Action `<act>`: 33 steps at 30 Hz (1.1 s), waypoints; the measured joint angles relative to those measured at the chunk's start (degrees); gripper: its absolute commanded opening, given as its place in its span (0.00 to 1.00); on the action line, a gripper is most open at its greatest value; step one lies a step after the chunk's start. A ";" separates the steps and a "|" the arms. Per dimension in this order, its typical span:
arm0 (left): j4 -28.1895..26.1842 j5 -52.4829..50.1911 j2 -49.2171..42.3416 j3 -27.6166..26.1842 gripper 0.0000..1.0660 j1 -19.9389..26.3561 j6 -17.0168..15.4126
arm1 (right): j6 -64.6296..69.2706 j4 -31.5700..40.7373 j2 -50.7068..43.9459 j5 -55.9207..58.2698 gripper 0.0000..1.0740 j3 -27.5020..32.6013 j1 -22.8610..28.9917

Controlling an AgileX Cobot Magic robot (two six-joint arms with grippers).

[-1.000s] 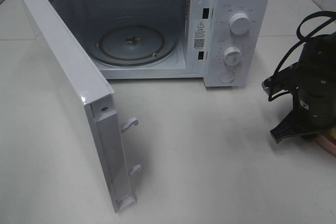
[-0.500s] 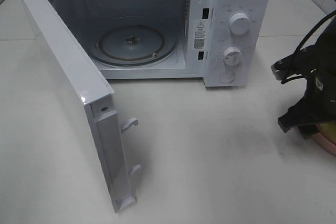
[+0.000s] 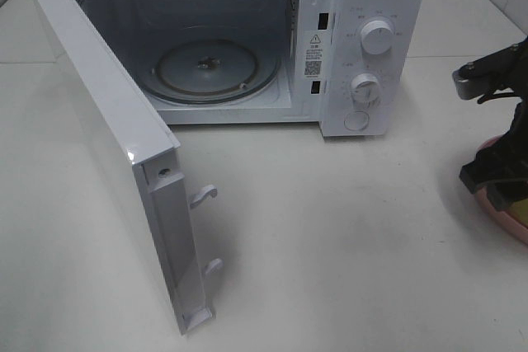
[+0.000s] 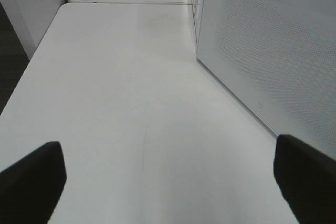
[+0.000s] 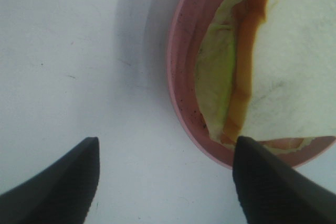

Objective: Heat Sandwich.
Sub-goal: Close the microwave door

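The sandwich [image 5: 294,61], white bread with a tan crust and a pale green leaf, lies on a round pink plate [image 5: 181,77] at the table's right edge. My right gripper [image 5: 168,182] hovers above the plate's near rim. It is open: one finger [image 5: 63,182] is over bare table and the other finger [image 5: 278,187] is over the plate's edge. In the high view the right gripper [image 3: 493,180] covers most of the plate [image 3: 511,222], and the sandwich is partly hidden there. My left gripper [image 4: 168,187] is open over bare table beside the microwave door [image 4: 273,40].
A white microwave [image 3: 363,6] stands at the back with its door [image 3: 107,121] swung wide toward the front left. Its glass turntable [image 3: 206,68] holds nothing. Two dials [image 3: 378,37] and a button sit on the right panel.
My right arm has moved rightward and over the pink plate, and its jaws have spread wider. The left gripper and microwave have not moved.
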 measured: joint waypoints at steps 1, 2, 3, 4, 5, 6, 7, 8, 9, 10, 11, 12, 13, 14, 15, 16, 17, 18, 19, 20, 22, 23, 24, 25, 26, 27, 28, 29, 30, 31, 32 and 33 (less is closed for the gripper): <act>0.00 0.00 0.00 0.00 0.97 0.00 0.00 | 0.00 0.00 0.00 0.00 0.66 0.00 0.00; 0.00 0.00 0.00 0.00 0.97 0.00 0.00 | -0.11 0.23 -1.03 0.52 0.66 0.00 0.00; 0.00 0.00 0.00 0.00 0.97 0.00 0.00 | -0.23 0.29 -2.12 0.97 0.66 0.00 0.00; 0.00 0.00 0.00 0.00 0.97 0.00 0.00 | -0.34 0.40 -2.98 1.43 0.67 0.00 0.00; 0.00 0.00 0.00 0.00 0.97 0.00 0.00 | -0.34 0.46 -5.21 2.35 0.68 0.00 0.00; 0.00 0.00 0.00 0.00 0.97 0.00 0.00 | -0.34 0.46 -5.21 2.35 0.68 0.00 0.00; 0.00 0.00 0.00 0.00 0.97 0.00 0.00 | -0.34 0.52 -6.07 2.64 0.70 0.00 0.00; 0.00 0.00 0.00 0.00 0.97 0.00 0.00 | -0.40 0.52 -7.22 3.09 0.71 0.00 0.00; 0.00 0.00 0.00 0.00 0.97 0.00 0.00 | -0.97 0.92 -9.45 3.84 0.73 0.00 0.00; 0.00 0.00 0.00 0.00 0.97 0.00 0.00 | -0.97 0.92 -9.45 3.84 0.73 0.00 0.00; 0.00 0.00 0.00 0.00 0.97 0.00 0.00 | -1.26 1.26 -10.37 4.07 0.74 0.00 0.00; 0.00 0.00 0.00 0.00 0.97 0.00 0.00 | -1.55 1.72 -11.46 4.53 0.74 0.00 0.00; 0.00 0.00 0.00 0.00 0.97 0.00 0.00 | -2.01 2.06 -12.49 5.10 0.73 0.00 0.00; 0.00 0.00 0.00 0.00 0.97 0.00 0.00 | -3.21 3.21 -14.32 6.02 0.72 -0.06 0.00; 0.00 0.00 0.00 0.00 0.97 0.00 0.00 | -3.21 3.21 -14.32 6.02 0.72 -0.06 0.00; 0.00 0.00 0.00 0.00 0.97 0.00 0.00 | -3.90 3.78 -15.13 6.30 0.72 -0.17 0.00; 0.00 0.00 0.00 0.00 0.97 0.00 0.00 | -4.47 4.53 -16.16 6.76 0.72 -0.17 0.00; 0.00 0.00 0.00 0.00 0.97 0.00 0.00 | -5.61 5.90 -18.11 7.33 0.71 -0.17 0.00; 0.00 0.00 0.00 0.00 0.97 0.00 0.00 | -5.61 5.90 -18.11 7.33 0.71 -0.17 0.00; 0.00 0.00 0.00 0.00 0.97 0.00 0.00 | -5.96 6.47 -19.08 7.85 0.71 -0.17 0.00; 0.00 0.00 0.00 0.00 0.97 0.00 0.00 | -6.47 7.51 -22.00 8.88 0.71 -0.17 0.00; 0.00 0.00 0.00 0.00 0.97 0.00 0.00 | -6.76 7.51 -22.86 9.28 0.71 -0.17 0.00; 0.00 0.00 0.00 0.00 0.97 0.00 0.00 | -6.76 7.51 -22.86 9.28 0.71 -0.17 0.00; 0.00 0.00 0.00 0.00 0.97 0.00 0.00 | -6.88 7.62 -23.95 9.80 0.71 -0.17 0.00; 0.00 0.00 0.00 0.00 0.97 0.00 0.00 | -6.93 7.62 -25.04 10.14 0.71 -0.17 0.00; 0.00 0.00 0.00 0.00 0.97 0.00 0.00 | -7.16 7.62 -27.22 11.00 0.71 -0.17 0.00; 0.00 0.00 0.00 0.00 0.97 0.00 0.00 | -7.22 7.62 -28.02 11.46 0.71 -0.17 0.00; 0.00 0.00 0.00 0.00 0.97 0.00 0.00 | -7.22 7.62 -28.02 11.46 0.71 -0.17 0.00; 0.00 0.00 0.00 0.00 0.97 0.00 0.00 | -7.28 7.62 -29.05 11.86 0.71 -0.17 0.00; 0.00 0.00 0.00 0.00 0.97 0.00 0.00 | -7.28 7.68 -30.94 12.89 0.71 -0.17 0.00; 0.00 0.00 0.00 0.00 0.97 0.00 0.00 | -7.28 7.68 -31.91 13.24 0.71 -0.17 0.00; 0.00 0.00 0.00 0.00 0.97 0.00 0.00 | -7.28 7.68 -32.89 13.52 0.71 -0.17 0.00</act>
